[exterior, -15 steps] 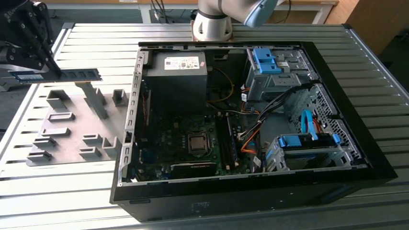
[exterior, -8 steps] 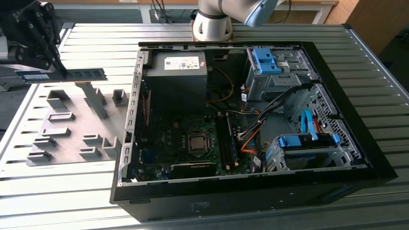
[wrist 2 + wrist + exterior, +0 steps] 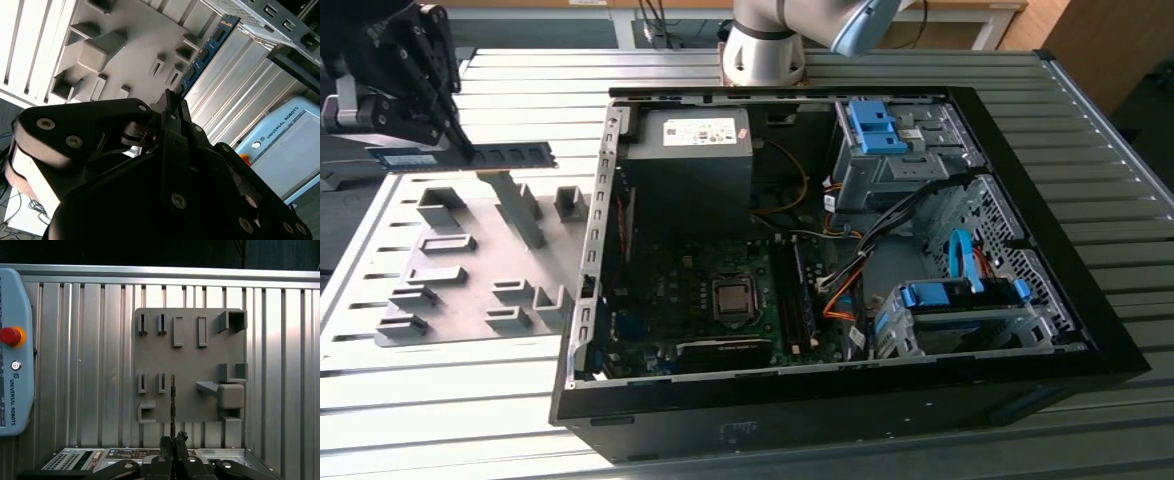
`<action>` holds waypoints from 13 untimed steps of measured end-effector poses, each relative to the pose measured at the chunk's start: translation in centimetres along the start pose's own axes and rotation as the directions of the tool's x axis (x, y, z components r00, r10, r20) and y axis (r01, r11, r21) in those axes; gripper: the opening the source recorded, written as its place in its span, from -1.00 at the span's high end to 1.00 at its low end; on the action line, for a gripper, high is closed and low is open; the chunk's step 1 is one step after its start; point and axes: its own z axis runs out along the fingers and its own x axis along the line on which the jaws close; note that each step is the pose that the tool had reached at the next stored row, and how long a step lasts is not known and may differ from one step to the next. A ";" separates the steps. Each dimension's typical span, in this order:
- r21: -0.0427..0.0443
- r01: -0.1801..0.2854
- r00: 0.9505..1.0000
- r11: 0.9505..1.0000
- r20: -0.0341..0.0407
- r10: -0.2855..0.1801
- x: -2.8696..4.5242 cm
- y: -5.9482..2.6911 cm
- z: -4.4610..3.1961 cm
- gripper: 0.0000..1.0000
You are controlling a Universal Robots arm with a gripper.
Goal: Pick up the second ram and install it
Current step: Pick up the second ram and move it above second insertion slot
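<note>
In the exterior view the claw (image 3: 451, 146) stands at the view's left, above the grey plate (image 3: 467, 262) on the counter (image 3: 454, 400). It is pinching the ram (image 3: 515, 156), near its middle as far as I can tell. The stick juts out level toward the open case (image 3: 1101, 335) and is clear of the plate's blocks. The slots (image 3: 795, 292) lie deep inside the case, beside the processor socket.

In the second wrist view the claw (image 3: 172, 100) is pressed on the ram (image 3: 206, 52). The ram runs away from it edge-on, blue with dark chips, over the plate (image 3: 125, 35). The pendant (image 3: 285, 135) lies on the counter to the side.

In the first wrist view the ram (image 3: 172, 400) is a thin dark line going straight out from the claw (image 3: 173, 441), over the plate (image 3: 190, 325).

I think the danger is in the grip. The stick is held by a short part only, so a knock against the case wall or a cable could turn it between the fingers. A tilted ram would meet the slot crooked, and pressing it then could bend it or harm the latches. A weak pinch could also let it drop onto the plate.
</note>
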 end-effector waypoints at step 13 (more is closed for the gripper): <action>0.000 0.000 1.000 1.000 0.000 0.000 0.00 -1.59 -0.02 0.72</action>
